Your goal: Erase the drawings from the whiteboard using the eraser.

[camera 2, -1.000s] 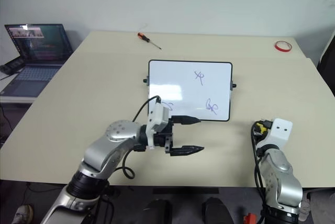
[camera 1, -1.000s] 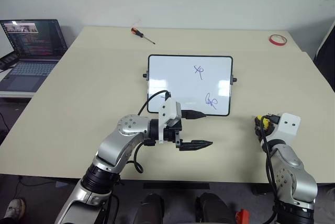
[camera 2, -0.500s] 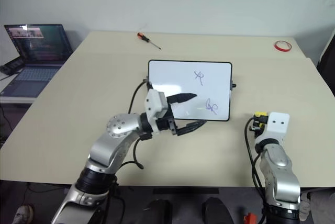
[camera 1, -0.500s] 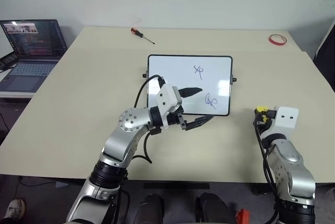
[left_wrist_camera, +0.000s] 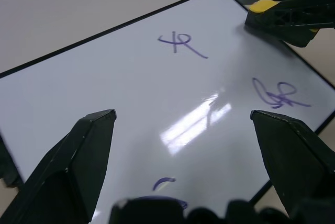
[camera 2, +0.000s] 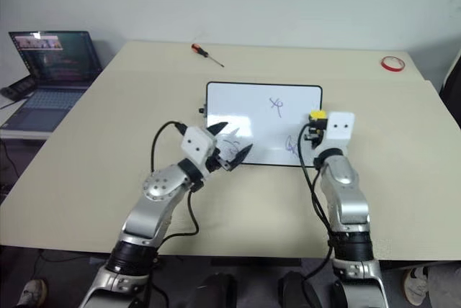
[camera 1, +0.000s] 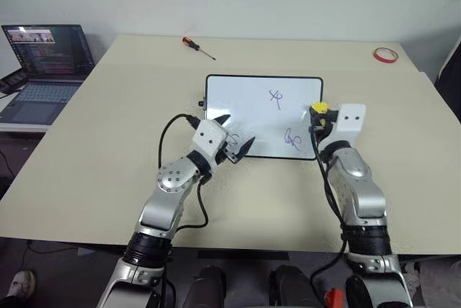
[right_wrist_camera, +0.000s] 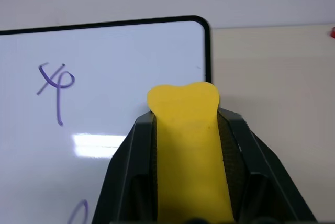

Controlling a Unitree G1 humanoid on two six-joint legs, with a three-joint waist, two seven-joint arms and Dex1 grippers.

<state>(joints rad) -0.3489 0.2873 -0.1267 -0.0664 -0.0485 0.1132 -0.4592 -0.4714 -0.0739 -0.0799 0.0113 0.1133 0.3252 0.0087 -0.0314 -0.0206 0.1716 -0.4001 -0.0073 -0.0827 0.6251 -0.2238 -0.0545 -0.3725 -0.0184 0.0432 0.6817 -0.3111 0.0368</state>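
Right gripper clamped on eraser; left gripper wide.

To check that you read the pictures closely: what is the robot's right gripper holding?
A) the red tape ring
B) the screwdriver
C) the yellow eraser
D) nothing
C: the right gripper is shut on the yellow eraser, which sticks out between its black fingers over the whiteboard.
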